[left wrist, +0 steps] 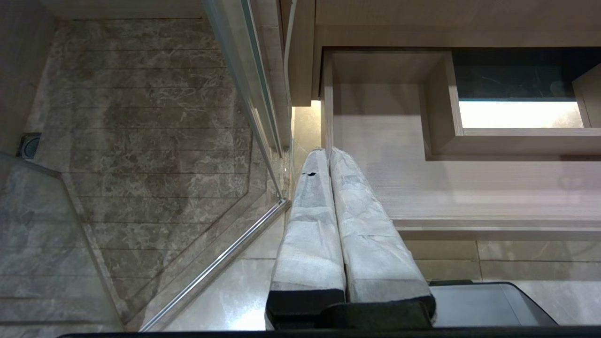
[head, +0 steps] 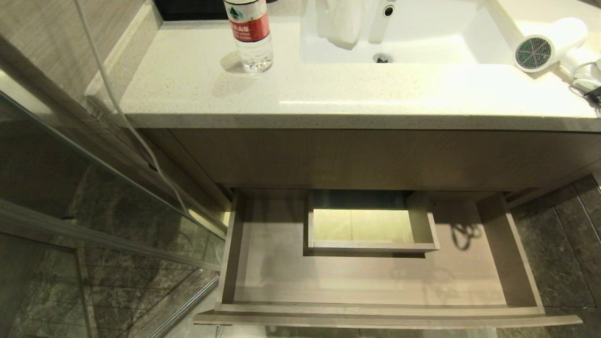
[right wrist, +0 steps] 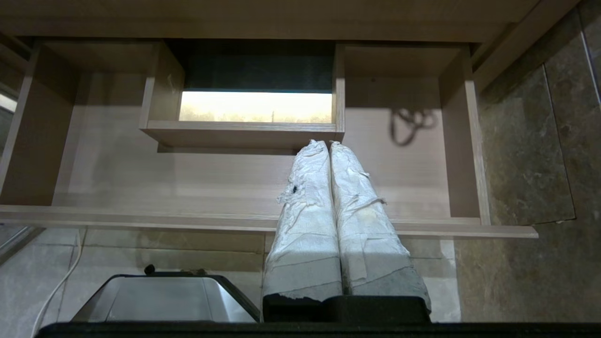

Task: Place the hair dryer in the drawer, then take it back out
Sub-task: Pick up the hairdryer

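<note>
Neither gripper shows in the head view. On the pale stone counter (head: pixel 197 89), the hair dryer (head: pixel 549 44) lies at about two o'clock, just right of the white sink (head: pixel 422 47), its grey mesh grille facing the camera and its cord (head: pixel 584 77) coiled beside it. A clear water bottle (head: pixel 249 35) with a red label stands upright at eleven o'clock, well apart from the dryer. Below the counter, at six o'clock, the drawer (head: pixel 375 310) stands pulled out, its pale floor bare around a boxed rectangular cut-out (head: pixel 371 227).

Left wrist view: the left gripper (left wrist: pixel 328 152) has its two white-wrapped fingers (left wrist: pixel 310 234) pressed together, holding nothing. It hangs near the drawer's left side wall, with the cut-out at two o'clock of the tips and a glass shower partition (left wrist: pixel 244 94) at ten o'clock.

Right wrist view: the right gripper (right wrist: pixel 327 144) likewise has its wrapped fingers (right wrist: pixel 361 225) together and empty. Its tips line up with the cut-out's right corner, and the drawer's front edge (right wrist: pixel 141 218) runs across behind the fingers.
</note>
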Available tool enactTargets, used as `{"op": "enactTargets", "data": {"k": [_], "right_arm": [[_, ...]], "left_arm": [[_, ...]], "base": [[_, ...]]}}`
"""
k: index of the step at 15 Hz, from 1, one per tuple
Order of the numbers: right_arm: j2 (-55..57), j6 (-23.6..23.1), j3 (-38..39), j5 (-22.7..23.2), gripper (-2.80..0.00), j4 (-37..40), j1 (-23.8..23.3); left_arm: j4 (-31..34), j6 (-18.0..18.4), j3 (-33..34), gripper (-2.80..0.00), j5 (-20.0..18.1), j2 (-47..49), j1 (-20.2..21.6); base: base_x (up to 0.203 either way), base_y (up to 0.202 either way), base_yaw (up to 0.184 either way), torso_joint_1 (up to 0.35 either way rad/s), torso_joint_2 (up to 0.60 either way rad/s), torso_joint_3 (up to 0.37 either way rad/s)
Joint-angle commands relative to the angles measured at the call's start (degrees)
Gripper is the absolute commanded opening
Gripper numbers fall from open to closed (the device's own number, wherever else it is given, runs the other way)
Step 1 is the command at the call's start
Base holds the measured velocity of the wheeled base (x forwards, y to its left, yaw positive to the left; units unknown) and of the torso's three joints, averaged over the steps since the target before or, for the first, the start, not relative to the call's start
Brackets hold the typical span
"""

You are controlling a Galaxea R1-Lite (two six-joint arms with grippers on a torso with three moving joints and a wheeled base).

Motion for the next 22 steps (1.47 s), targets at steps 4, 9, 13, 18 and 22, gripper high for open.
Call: {"op": "enactTargets", "data": {"k": [4, 9, 13, 18, 22], "right_arm": [[0.1, 0.3, 0.1, -0.1, -2.8, -0.1, 0.0], [0.1, 0.5, 0.1, -0.2, -2.8, -0.1, 0.0], [0.1, 0.4, 0.1, -0.1, -2.8, -0.1, 0.0], [0.1, 0.1, 0.1, -0.1, -2.8, 0.0, 0.0], [0.0, -0.9, 0.1, 0.4, -2.8, 0.1, 0.0]], "left_arm": [[0.0, 0.0, 0.0, -2.8, 0.0, 0.0, 0.0], [0.0, 0.0, 0.0, -2.8, 0.0, 0.0, 0.0], [0.0, 0.0, 0.0, -2.8, 0.0, 0.0, 0.0], [0.0, 0.0, 0.0, -2.8, 0.0, 0.0, 0.0], [0.0, 0.0, 0.0, -2.8, 0.0, 0.0, 0.0]], "base": [[0.0, 0.0, 0.0, 0.026, -0.05, -0.03], [0.0, 0.0, 0.0, 0.0, 0.0, 0.0], [0.0, 0.0, 0.0, 0.0, 0.0, 0.0], [0.0, 0.0, 0.0, 0.0, 0.0, 0.0], [0.0, 0.0, 0.0, 0.0, 0.0, 0.0]]}}
